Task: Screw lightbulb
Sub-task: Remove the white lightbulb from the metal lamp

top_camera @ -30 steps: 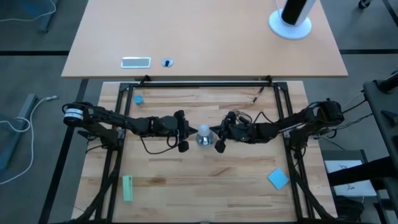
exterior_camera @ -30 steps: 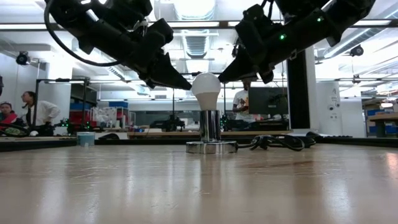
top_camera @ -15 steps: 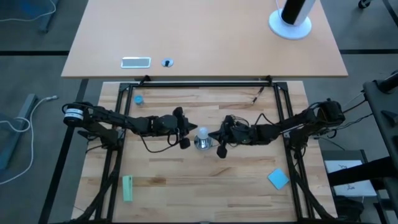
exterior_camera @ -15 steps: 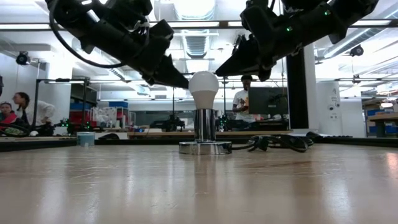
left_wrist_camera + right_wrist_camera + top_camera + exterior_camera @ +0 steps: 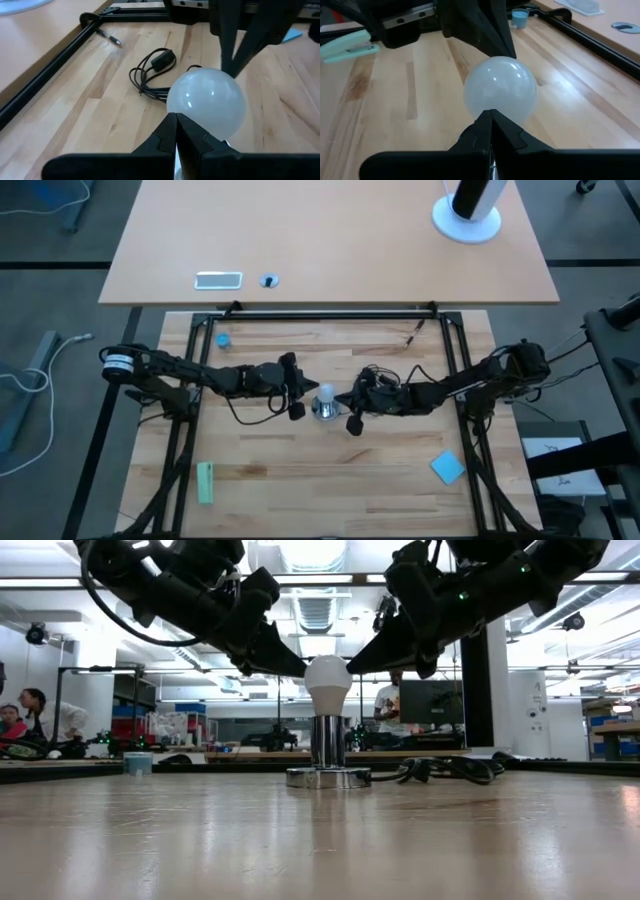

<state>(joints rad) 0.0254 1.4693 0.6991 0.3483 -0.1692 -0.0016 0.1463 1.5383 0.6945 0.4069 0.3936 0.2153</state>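
Pale wooden-plank table [image 5: 330, 470], black frame rails at its edges; a second, tan table [image 5: 330, 240] lies beyond. Near edge: green clip [image 5: 205, 481] and blue pad [image 5: 448, 467], with bare boards between. At centre the lightbulb [image 5: 328, 685] stands upright in the silver socket [image 5: 328, 762], black cord [image 5: 450, 769] coiled beside. Left gripper [image 5: 295, 401] and right gripper [image 5: 352, 412], each with fingers pressed together and holding nothing, flank the bulb head, tips at its glass. Farther off: blue cup [image 5: 223, 339]. Workshop behind, people seated and standing.
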